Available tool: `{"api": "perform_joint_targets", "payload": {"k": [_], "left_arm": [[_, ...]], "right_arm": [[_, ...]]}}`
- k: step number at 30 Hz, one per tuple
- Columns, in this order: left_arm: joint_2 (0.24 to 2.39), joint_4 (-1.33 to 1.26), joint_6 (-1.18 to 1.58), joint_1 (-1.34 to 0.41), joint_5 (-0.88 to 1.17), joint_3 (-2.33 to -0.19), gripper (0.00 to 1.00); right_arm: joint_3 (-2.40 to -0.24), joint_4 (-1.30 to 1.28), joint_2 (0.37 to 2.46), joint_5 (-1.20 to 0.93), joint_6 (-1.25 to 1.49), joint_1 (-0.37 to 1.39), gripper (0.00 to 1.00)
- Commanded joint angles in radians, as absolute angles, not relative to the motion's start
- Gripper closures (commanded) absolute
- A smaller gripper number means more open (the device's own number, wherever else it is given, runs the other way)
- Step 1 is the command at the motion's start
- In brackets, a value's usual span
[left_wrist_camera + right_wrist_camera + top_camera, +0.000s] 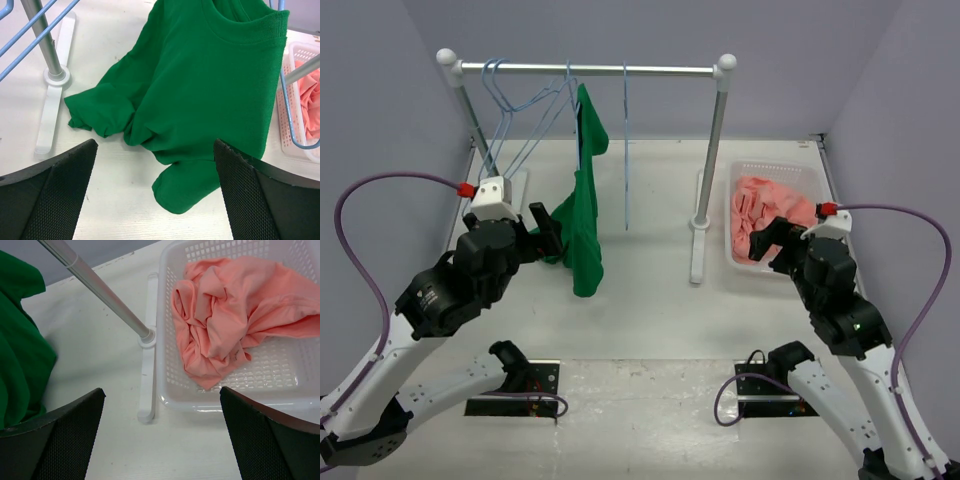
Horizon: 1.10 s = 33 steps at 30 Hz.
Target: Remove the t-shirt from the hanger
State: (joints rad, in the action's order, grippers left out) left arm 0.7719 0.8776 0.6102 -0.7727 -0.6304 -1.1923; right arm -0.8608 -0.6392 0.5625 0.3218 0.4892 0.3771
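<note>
Left gripper: jaws spread wide, nothing pinched. T-shirt straight ahead of it, hung on blue hanger from rail, collar up, sleeve and hem slumped on table just beyond fingertips. Contact: cannot tell.
Right gripper: jaws spread wide, empty. Basket with salmon-pink cloth ahead, to its right. T-shirt edge off to its left.
</note>
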Motion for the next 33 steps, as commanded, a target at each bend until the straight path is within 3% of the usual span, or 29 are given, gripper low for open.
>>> {"api": "perform_joint_targets", "payload": {"k": [1,8,16,23,33], "left_arm": [[0.765,0.833,0.632,-0.773,-0.631,-1.203,0.0],[0.788,0.761,0.586,-0.773,-0.626,-1.279,0.0],[1.104,0.629,0.39,-0.773,-0.517,-1.626,0.0],[1.328,0.609,0.324,-0.761,-0.799,-1.808,0.0],[1.505,0.629,0.38,-0.552,-0.586,-1.921,0.03]], "right_arm": [[-0.908,-0.634,0.554,0.328,0.476,0.374,0.01],[-0.862,-0.601,0.528,0.285,0.456,0.376,0.01],[-0.859,-0.598,0.545,0.259,0.44,0.376,0.01],[-0.857,-0.601,0.529,0.258,0.434,0.376,0.01],[-0.859,-0.612,0.505,0.294,0.443,0.376,0.01]]}}
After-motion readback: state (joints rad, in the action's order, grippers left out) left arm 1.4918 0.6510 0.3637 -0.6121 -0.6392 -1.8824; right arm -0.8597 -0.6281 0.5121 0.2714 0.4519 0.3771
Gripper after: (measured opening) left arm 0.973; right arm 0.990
